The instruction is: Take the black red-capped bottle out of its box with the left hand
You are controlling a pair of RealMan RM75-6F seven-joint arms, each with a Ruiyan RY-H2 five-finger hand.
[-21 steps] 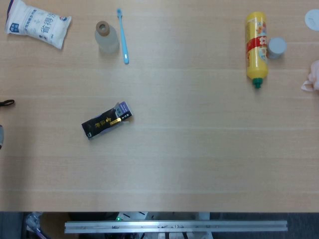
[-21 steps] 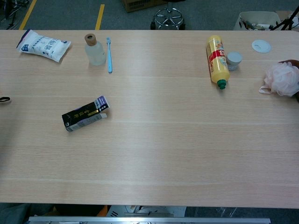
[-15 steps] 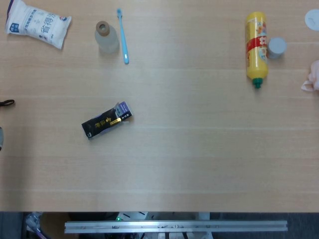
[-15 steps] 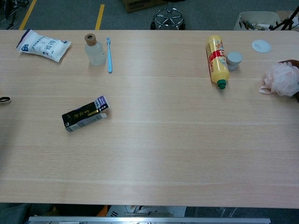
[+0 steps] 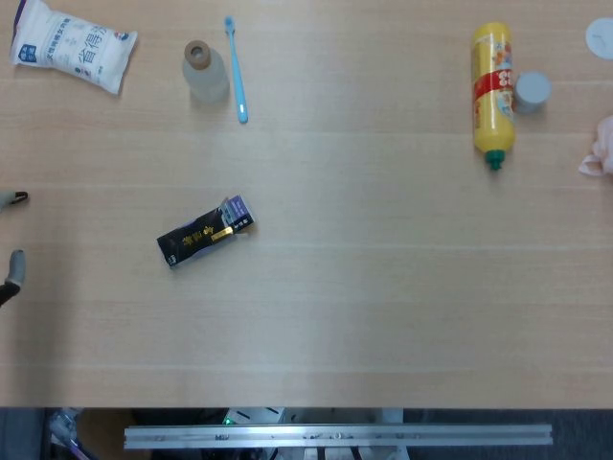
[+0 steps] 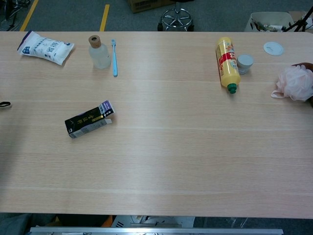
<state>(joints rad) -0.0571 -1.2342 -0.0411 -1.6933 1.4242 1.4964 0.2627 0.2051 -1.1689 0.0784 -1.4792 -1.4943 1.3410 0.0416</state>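
The task looks barely started: the black box [image 5: 204, 233] lies flat on the surface [image 5: 383, 287], its flap end open, and the bottle is presumably inside, unseen. Only a sliver of the left hand [image 5: 11, 271] shows at the frame's left edge, well apart from the box, so its opening cannot be told; the reach, grasp and pull-out all remain.

On the table [image 6: 195, 156] lie one black box [image 6: 89, 119], one white pouch [image 6: 45, 47], one clear bottle with a cork stopper [image 6: 98, 52], one blue toothbrush [image 6: 114, 57], one yellow bottle [image 6: 226, 60], one small grey-capped jar [image 6: 244, 62], one white round lid [image 6: 273, 47] and one pink bath pouf [image 6: 295, 82].
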